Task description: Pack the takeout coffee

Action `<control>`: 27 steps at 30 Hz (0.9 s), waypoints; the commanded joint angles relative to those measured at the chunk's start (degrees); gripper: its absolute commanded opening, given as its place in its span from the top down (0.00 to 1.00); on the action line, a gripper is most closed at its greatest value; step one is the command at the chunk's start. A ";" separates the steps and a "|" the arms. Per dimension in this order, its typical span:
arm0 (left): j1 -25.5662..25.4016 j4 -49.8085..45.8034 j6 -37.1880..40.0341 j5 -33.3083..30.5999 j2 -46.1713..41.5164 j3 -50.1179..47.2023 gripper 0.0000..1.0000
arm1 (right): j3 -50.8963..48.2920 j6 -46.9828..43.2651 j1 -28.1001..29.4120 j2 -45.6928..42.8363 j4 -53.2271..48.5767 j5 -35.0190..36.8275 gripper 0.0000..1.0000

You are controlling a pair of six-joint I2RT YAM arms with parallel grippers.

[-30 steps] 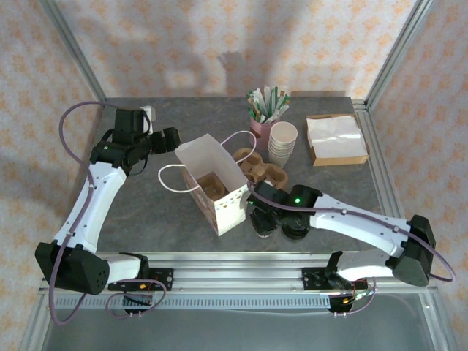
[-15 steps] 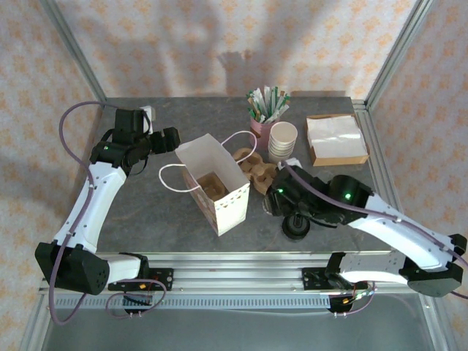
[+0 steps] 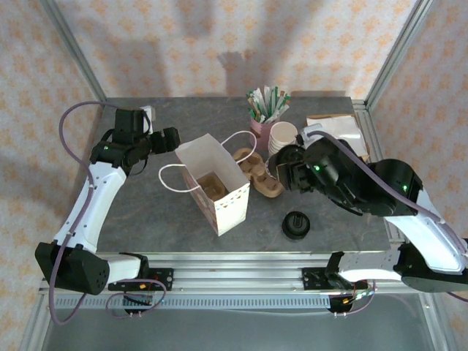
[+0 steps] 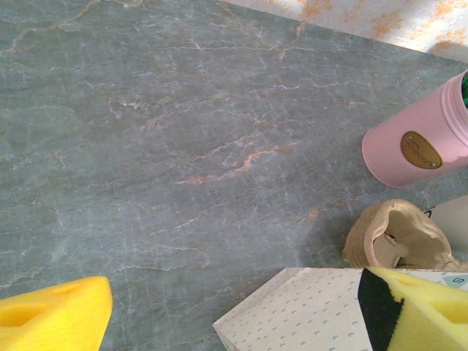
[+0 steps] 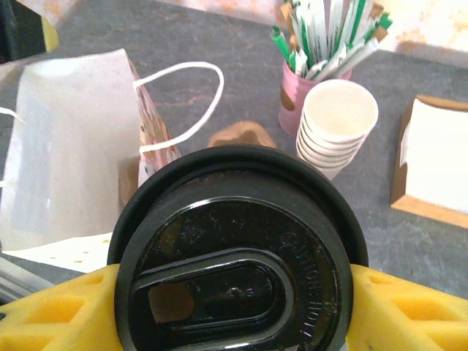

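Your right gripper [image 5: 234, 314] is closed on the takeout coffee [image 5: 234, 241], 1 yellow finger [image 5: 51, 314] pressed to each side of its black lid. Ahead to its left stands the open paper bag [image 5: 66, 146]; farther ahead-right, the cup stack [image 5: 336, 121]. Your left gripper [image 3: 174, 139] stands wide open at the bag's rim.

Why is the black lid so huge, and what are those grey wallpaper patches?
Right wrist view: the takeout coffee sits close to the lens, so it looms; the paper bag behind looks washed out. Top external view: the patches are soft shadows on the back wall.
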 commanded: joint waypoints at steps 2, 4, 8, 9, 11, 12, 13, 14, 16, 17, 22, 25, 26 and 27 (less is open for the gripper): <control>0.32 -0.15 0.57 -0.52 -0.76 -0.84 0.11 | 4.24 -4.66 0.38 3.01 3.98 -2.00 0.34; 0.30 -0.18 0.53 -0.05 -0.46 -0.76 0.11 | 6.73 -5.56 0.43 5.26 5.46 -3.77 0.34; 0.29 -0.17 0.61 0.09 -0.27 -0.93 0.11 | 11.61 -6.46 0.40 10.98 6.77 -7.81 0.34; 0.34 -0.16 0.66 0.03 -0.17 -0.96 0.11 | 12.85 -6.63 0.53 12.61 7.13 -8.92 0.34; 0.36 -0.14 0.60 0.25 -0.02 -0.95 0.11 | 15.37 -6.57 0.53 15.77 7.14 -10.78 0.34; 0.29 -0.13 0.53 0.49 0.17 -1.04 0.11 | 16.68 -6.44 0.58 17.48 6.97 -11.69 0.34; 0.35 -0.15 0.45 0.64 0.25 -0.96 0.11 | 17.68 -6.33 0.72 18.93 6.71 -12.27 0.35; 0.35 -0.12 0.37 0.79 0.31 -0.94 0.11 | 18.73 -6.20 0.98 20.35 6.38 -12.80 0.35; 0.30 -0.09 0.35 1.15 0.51 -0.96 0.11 | 20.18 -5.89 1.27 22.96 5.75 -13.73 0.35; 0.32 -0.16 0.33 1.25 0.62 -0.86 0.11 | 20.97 -5.52 1.35 24.24 5.38 -14.32 0.35; 0.35 -0.04 0.20 2.03 0.63 -0.83 0.11 | 24.52 -4.14 2.07 29.70 2.81 -15.59 0.35; 0.31 0.16 0.10 2.50 0.53 -0.96 0.12 | 28.31 -2.85 2.13 33.40 -1.13 -15.21 0.35; 0.30 0.21 0.08 2.65 0.53 -0.97 0.11 | 29.92 -2.19 2.10 34.82 -2.83 -14.66 0.35; 0.23 0.20 0.00 2.75 0.51 -1.05 0.12 | 31.26 -1.82 2.11 36.18 -4.45 -13.95 0.35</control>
